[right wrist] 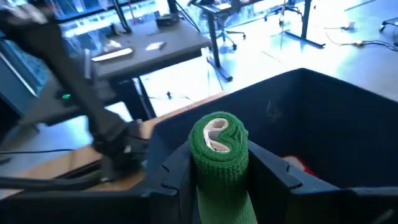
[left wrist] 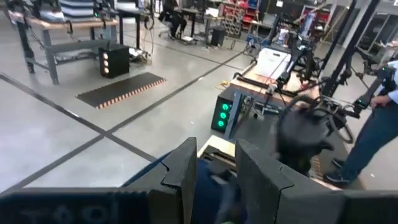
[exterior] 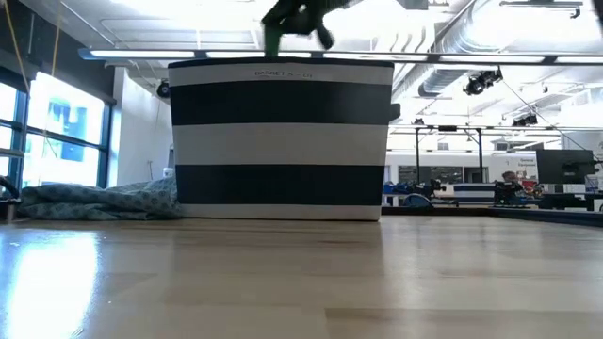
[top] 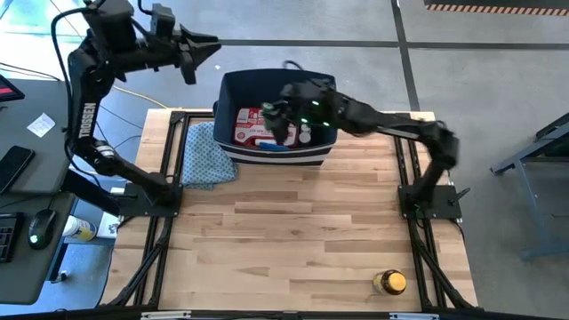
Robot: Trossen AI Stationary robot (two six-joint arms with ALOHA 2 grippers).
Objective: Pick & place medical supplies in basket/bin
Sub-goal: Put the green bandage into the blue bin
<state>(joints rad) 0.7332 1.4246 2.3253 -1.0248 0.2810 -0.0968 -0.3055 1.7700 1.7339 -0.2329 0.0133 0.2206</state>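
Risk of early drop: green roll [right wrist: 219, 155] could hit the bin [top: 233, 114] rim and bounce out onto the table [top: 293, 231], if released before centring over the opening.
Risk of snag: roll may cling to one finger on release and fall crooked, landing on the red first-aid kit [top: 252, 124] edge instead of bare floor.
Risk of leftover: amber bottle [top: 388, 283] stands well apart at the near table edge, easy to miss.
Right gripper [top: 283, 114]: reaches in from the right, hovering above the bin's opening, fingers clamped on the green roll from both sides.
Left gripper [top: 197, 52]: raised high behind the table's far left corner, pointing outward; fingers apart, nothing between them.
Bin contents: red kit and small white items already inside.
Cloth [top: 206, 156]: crumpled just beside the bin's left wall.
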